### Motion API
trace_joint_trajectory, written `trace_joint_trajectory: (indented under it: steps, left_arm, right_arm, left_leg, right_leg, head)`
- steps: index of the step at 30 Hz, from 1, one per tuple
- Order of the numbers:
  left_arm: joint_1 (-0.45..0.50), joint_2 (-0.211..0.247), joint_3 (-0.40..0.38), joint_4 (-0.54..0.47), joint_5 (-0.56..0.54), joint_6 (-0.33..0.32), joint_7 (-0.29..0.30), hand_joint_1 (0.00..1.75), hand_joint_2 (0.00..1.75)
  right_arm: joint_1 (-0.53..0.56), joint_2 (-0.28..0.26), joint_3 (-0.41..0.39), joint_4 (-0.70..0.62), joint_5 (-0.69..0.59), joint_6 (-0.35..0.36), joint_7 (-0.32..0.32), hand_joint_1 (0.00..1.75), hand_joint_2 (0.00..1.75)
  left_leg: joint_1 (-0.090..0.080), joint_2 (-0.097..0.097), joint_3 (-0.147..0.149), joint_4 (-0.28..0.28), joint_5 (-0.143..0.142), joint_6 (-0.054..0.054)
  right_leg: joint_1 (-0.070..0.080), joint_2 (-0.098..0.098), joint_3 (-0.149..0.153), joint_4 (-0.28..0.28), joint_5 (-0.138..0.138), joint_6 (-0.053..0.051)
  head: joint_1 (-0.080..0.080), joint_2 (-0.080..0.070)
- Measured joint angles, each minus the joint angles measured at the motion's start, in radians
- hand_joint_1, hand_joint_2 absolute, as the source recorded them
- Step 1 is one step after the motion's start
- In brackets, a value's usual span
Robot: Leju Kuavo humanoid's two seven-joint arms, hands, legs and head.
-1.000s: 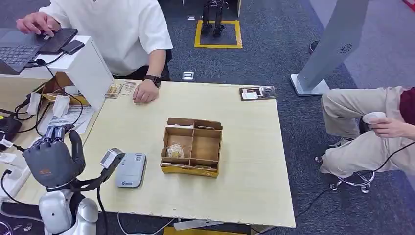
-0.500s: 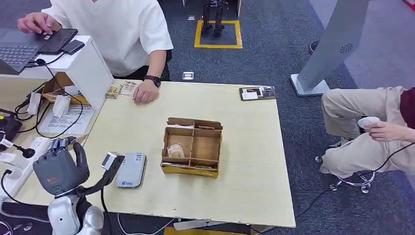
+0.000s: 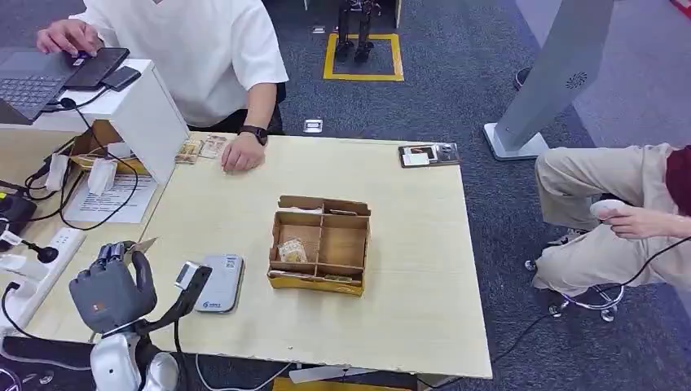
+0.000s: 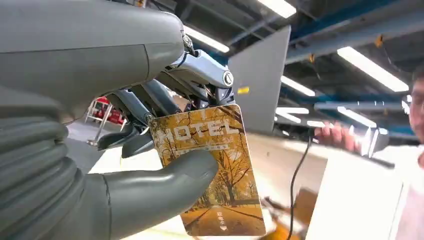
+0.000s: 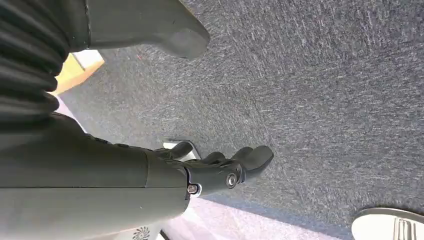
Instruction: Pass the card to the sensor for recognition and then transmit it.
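Note:
My left hand (image 3: 110, 291) hovers over the near left corner of the table (image 3: 407, 301), just left of the grey-white card sensor (image 3: 218, 283) that lies flat there. It pinches a hotel card (image 4: 215, 170), printed with autumn trees, between the thumb (image 4: 165, 185) and the dark fingers. In the head view one corner of the card (image 3: 144, 243) pokes up above the hand. My right hand (image 5: 220, 172) hangs over grey carpet with its fingers apart and nothing in them.
A compartmented cardboard box (image 3: 316, 283) holding a small packet stands mid-table. A person in a white shirt rests a hand (image 3: 242, 153) at the far edge beside loose cards (image 3: 200, 148). A small tray (image 3: 429, 154) lies far right. Another person (image 3: 619, 216) sits to the right.
My left hand has sunk lower and drifted slightly right toward the sensor, still holding the card; the card's corner now pokes above it. The seated person's hand shifted a little.

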Motion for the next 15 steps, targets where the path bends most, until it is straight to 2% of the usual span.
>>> trace_joint_trajectory:
  steps: [8,15]
  left_arm:
    - [0.008,0.039,-0.045,0.091,0.000,0.000,0.054,1.75,1.75]
    - [0.007,0.076,-0.108,0.181,0.000,0.000,0.141,1.75,1.75]
  right_arm:
    - [0.004,0.000,-0.014,0.000,-0.002,0.000,-0.008,0.00,1.75]
    - [0.005,0.000,-0.022,0.000,-0.002,0.000,-0.013,0.00,1.75]
  left_leg:
    - [0.000,0.000,0.000,0.000,0.000,0.000]
    - [0.000,0.000,0.000,0.000,0.000,0.000]
  right_leg:
    - [0.000,0.000,0.000,0.000,0.000,0.000]
    - [0.000,0.000,0.000,0.000,0.000,0.000]
  head:
    - [0.000,0.000]
    - [0.000,0.000]
